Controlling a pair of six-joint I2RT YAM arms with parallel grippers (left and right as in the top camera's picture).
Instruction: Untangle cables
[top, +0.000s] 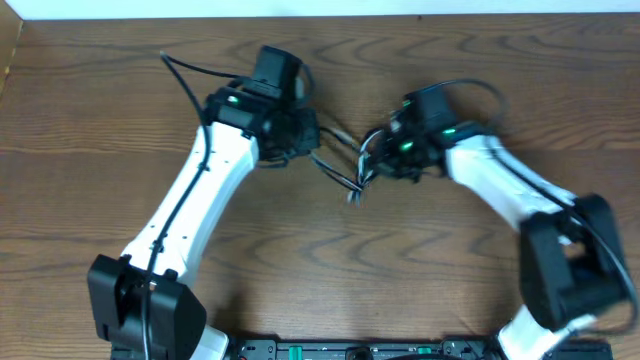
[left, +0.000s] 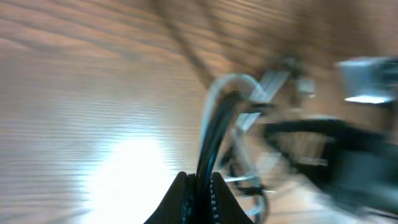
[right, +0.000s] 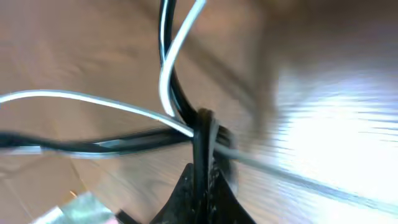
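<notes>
- The risk first — both my jaws are clamped on the same cables (top: 347, 168), one on each side of their tangle (top: 352, 180). If I pull outward from here, I judge the knot in the middle would cinch tighter rather than open.
- On the right side of the tangle I seem to have pinched more than one strand. A black cord (right: 124, 142) and the white cord (right: 93, 99) cross right at the tips of my right jaws. Pinning the crossing itself would lock the very loop I want to free.
- A thin cord can slide out of a flat pinch. A sudden slip on either side would let the tangle spring toward the other side and drop onto the bench (top: 100, 100).
- The small plug ends could snag in a loop as strands draw through. I cannot make out where they sit in the tangle, because both wrist views are blurred.
- Left jaws: together, clamped on a dark cord (left: 210, 143) that rises from the tips and bends over toward the tangle, with a pale loop (left: 239, 81) just beside it.
- Right jaws: together, clamped on the cables at the black-and-white crossing. I cannot tell how many strands are actually inside the pinch.
- The tangle sits between the two jaws, above bare bench — I cannot tell whether its lowest strands touch the wood.
</notes>
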